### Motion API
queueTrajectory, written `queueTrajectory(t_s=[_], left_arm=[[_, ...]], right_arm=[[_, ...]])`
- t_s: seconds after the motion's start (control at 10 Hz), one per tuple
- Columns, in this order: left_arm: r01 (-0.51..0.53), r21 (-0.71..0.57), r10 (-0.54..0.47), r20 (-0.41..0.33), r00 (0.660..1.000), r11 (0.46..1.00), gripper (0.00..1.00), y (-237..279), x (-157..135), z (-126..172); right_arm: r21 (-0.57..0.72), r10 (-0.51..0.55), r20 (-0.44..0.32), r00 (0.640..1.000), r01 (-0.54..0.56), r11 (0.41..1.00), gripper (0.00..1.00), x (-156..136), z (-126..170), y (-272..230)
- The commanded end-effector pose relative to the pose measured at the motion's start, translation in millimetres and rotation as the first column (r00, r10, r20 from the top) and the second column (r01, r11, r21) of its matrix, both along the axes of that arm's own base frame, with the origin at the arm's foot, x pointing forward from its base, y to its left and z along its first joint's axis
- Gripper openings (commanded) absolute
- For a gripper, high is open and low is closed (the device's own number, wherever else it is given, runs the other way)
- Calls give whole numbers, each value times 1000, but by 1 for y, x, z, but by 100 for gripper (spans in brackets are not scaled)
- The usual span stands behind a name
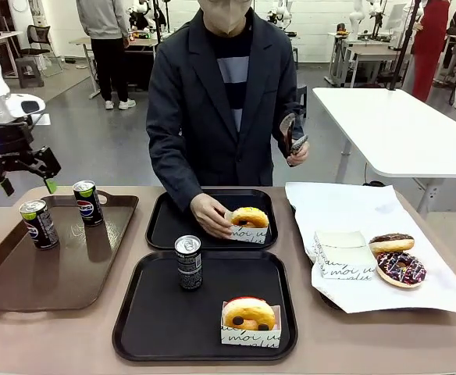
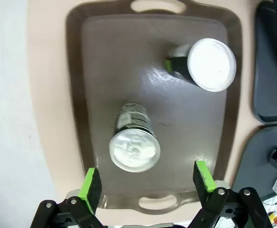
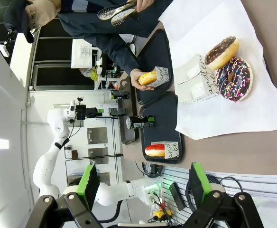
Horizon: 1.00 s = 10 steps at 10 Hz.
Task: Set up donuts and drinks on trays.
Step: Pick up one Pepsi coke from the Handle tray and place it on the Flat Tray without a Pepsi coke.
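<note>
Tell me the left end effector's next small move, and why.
Probably lower the open left end effector down around the can standing nearest below it on the brown tray. The far black tray has a donut but no drink, while the near black tray already holds both.

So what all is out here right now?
black trays: two, black, centre, one behind the other.
brown tray: one, brown, left.
drink cans: three, dark, silver-topped; two on brown tray, one on nearer black tray.
boxed donuts: two, yellow-glazed, one per black tray.
white paper: one, white, right.
loose donuts: two, chocolate-topped and sprinkled, on the paper.
empty holder: one, white, on the paper.
tongs: one, metal, held up by the person.
person's hands: two; one at the far tray's donut, one holding tongs.
left gripper: one, black with green pads, open above brown tray.
right gripper: one, same colours, open, empty.
</note>
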<state>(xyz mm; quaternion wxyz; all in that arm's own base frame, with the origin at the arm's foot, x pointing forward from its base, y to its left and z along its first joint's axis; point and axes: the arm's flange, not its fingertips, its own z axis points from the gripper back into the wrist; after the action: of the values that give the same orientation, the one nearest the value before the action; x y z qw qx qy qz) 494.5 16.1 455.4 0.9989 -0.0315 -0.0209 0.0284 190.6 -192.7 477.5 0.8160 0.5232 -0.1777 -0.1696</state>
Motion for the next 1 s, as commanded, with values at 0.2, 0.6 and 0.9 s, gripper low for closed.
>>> queueTrajectory(t_s=[0.2,0.6,0.9], left_arm=[[-5,26,4,30,1000,1000,100,6,7,-32],[12,61,-13,6,1000,998,100,-6,12,-67],[9,42,-9,-17,1000,999,100,-5,10,-77]], right_arm=[[14,3,29,1000,-3,1000,100,2,1,-1],[14,3,29,1000,-3,1000,100,2,1,-1],[14,3,29,1000,-3,1000,100,2,1,-1]])
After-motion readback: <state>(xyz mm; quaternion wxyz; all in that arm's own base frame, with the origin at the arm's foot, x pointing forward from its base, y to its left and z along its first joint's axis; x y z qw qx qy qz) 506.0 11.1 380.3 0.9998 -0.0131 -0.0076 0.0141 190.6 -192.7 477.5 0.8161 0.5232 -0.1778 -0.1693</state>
